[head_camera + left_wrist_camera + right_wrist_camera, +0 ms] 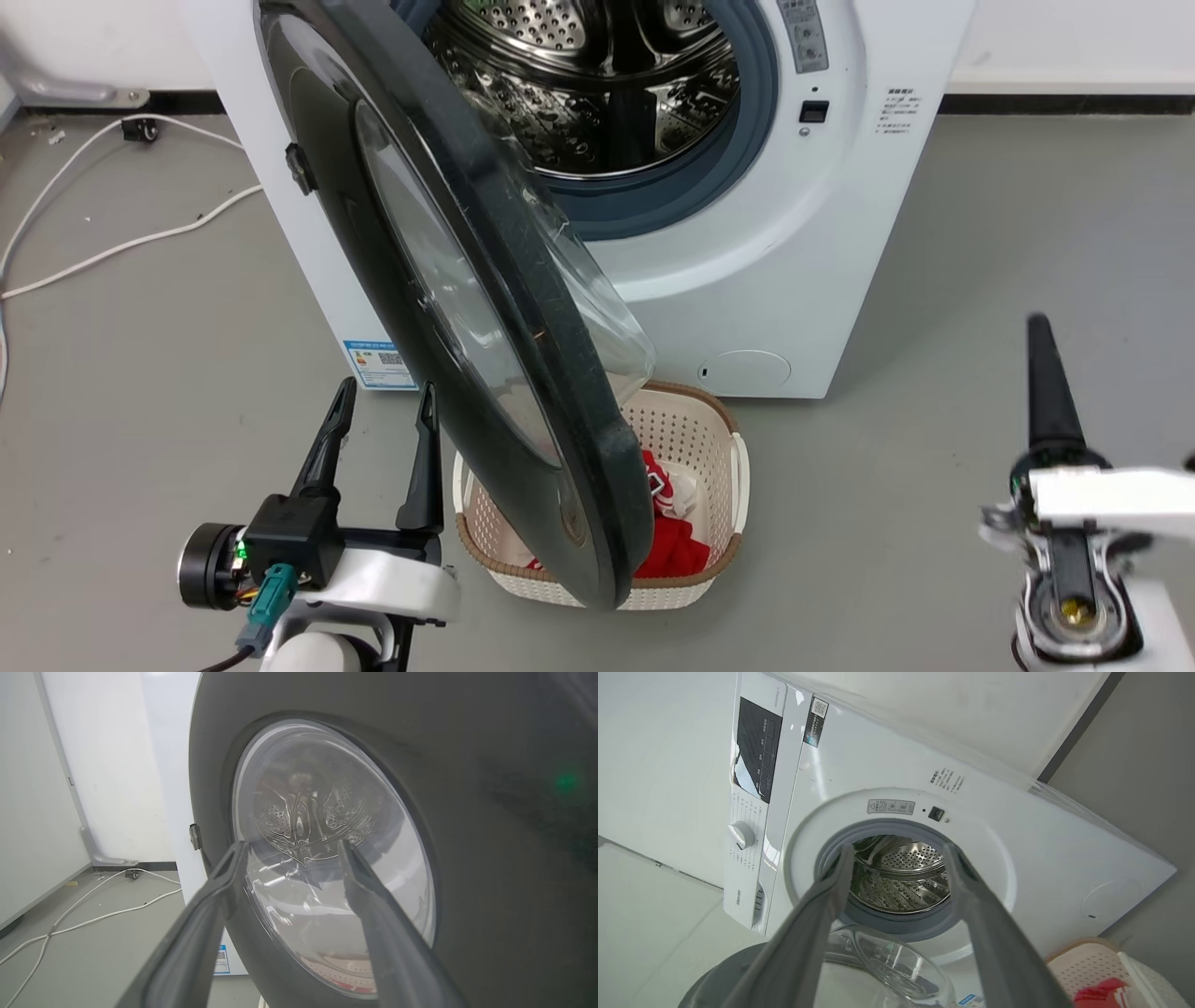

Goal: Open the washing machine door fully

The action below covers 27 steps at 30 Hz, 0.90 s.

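Door [485, 308] stands half open on the machine [747, 261], over the basket [719, 420]. Our left claw [387, 385], beside its outer face, and right claw [899, 850] gape empty; pushing glossy glass, we may slip.

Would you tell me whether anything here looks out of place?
Nothing looks damaged or spilled. The laundry basket sits just below the open washing machine door, and loose white cables trail across the floor at left.

Door [457, 299]: glossy black plastic w/ clear glass bowl. Drum [597, 84]: shiny perforated steel. Basket [695, 420]: matt cream plastic.
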Tool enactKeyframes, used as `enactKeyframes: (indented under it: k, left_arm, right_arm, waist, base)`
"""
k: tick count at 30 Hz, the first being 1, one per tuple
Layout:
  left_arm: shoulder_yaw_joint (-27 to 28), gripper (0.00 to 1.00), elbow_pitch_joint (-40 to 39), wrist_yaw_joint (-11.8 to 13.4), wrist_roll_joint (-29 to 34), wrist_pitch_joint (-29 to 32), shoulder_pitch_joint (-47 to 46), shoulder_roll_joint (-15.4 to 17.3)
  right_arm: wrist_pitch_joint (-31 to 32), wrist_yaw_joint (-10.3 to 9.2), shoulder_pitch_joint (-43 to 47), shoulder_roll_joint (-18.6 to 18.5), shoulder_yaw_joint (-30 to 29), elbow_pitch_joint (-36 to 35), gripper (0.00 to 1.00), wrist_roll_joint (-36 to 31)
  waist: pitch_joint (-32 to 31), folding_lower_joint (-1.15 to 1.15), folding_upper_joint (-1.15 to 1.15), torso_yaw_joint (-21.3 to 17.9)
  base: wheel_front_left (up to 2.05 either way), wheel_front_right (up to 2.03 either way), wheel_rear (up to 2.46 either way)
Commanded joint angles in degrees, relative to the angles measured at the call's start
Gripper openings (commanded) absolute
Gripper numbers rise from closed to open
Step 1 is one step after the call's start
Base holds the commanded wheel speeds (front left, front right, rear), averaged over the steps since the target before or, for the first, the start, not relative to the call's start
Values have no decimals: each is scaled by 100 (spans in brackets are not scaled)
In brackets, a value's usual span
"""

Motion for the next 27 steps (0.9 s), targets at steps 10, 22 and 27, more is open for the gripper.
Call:
enactKeyframes:
  k: [10, 22, 27]
  left_arm:
    - [128, 100, -3, -20, 46, -14, 117, -3]
    - [142, 100, -44, -23, 59, -14, 76, -4]
    - [107, 100, -36, -40, 58, -14, 28, -4]
  right_arm:
    - [-703, 0, 777, -102, -442, -1112, 100, -3839]
    - [-570, -2, 1349, 37, -54, -2005, 100, -7202]
    - [-581, -2, 1306, 42, 56, -1718, 100, -7054]
  waist:
    - [-84, 0, 0, -98]
    - [-59, 0, 0, -90]
    - [-24, 0, 0, -73]
  base:
    - [0, 0, 0]
    - [0, 0, 0]
    - [0, 0, 0]
